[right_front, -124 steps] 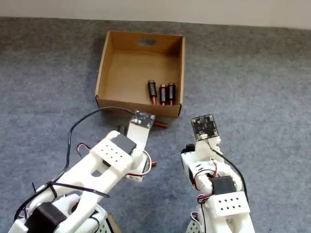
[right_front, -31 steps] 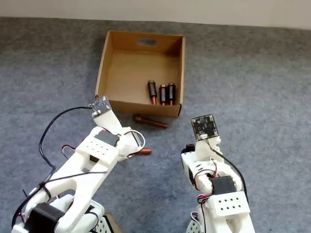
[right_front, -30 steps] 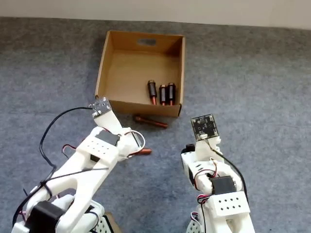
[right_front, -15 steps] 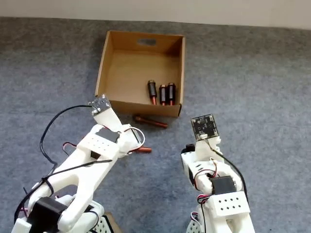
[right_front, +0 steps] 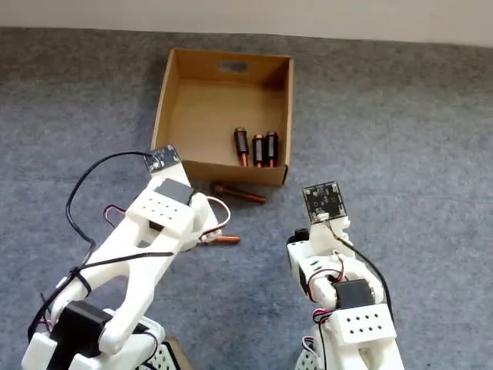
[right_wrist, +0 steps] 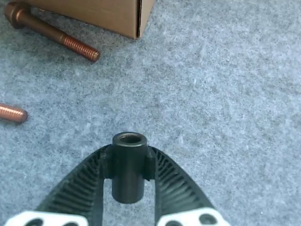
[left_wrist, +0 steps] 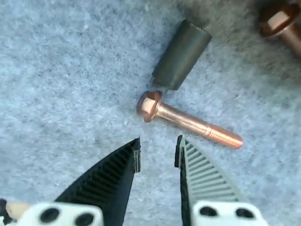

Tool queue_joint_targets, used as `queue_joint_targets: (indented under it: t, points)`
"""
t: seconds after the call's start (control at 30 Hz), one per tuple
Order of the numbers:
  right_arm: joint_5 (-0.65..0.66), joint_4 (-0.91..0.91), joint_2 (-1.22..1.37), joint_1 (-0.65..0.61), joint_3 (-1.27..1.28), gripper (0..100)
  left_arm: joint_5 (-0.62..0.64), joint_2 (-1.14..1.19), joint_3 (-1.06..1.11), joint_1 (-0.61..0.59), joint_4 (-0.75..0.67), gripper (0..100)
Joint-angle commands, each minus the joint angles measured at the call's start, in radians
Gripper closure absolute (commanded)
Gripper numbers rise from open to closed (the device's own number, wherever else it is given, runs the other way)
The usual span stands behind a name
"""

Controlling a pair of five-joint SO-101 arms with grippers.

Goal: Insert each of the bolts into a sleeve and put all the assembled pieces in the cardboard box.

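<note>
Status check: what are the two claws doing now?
Left gripper open over loose bolt, spare sleeve beside it. Right gripper shut on a sleeve. Nothing blocking.

The right gripper (right_wrist: 128,157), with black ribbed fingers (right_wrist: 87,181) on white bases, fills the near edge of the frame. It is clamped on a dark grey cylindrical sleeve (right_wrist: 128,183), one finger pressed to each side. The sleeve's open bore faces the camera, at about the middle of the frame. Beyond it spreads the grey, felt-like table (right_wrist: 225,94). Near the middle of the frame's far edge is the corner of a brown cardboard box (right_wrist: 94,12). A long copper-coloured bolt (right_wrist: 51,32) lies just beside its wall, head near the frame's edge and threaded end pointing away from the box. Nearer the gripper, the rounded tip of a second copper-coloured bolt (right_wrist: 11,114) juts in from the frame's edge, apart from the first.
</note>
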Motion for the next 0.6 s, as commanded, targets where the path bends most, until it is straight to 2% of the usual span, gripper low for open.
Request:
queue_joint_targets:
  t: [0.0,0.17,0.33,0.57]
  points:
    - [-0.003,-0.021,-0.015,-0.010,-0.004,99.2,-0.011,0.001,-0.041,-0.005,0.014,86]
    - [-0.005,-0.021,-0.015,-0.010,-0.002,99.2,0.080,0.001,-0.013,-0.005,-0.097,86]
    - [-0.005,-0.021,-0.015,-0.010,-0.002,99.2,0.089,0.001,0.114,-0.002,-0.238,86]
    - [-0.003,-0.021,-0.015,-0.010,-0.002,99.2,0.089,0.001,0.180,-0.008,-0.279,86]
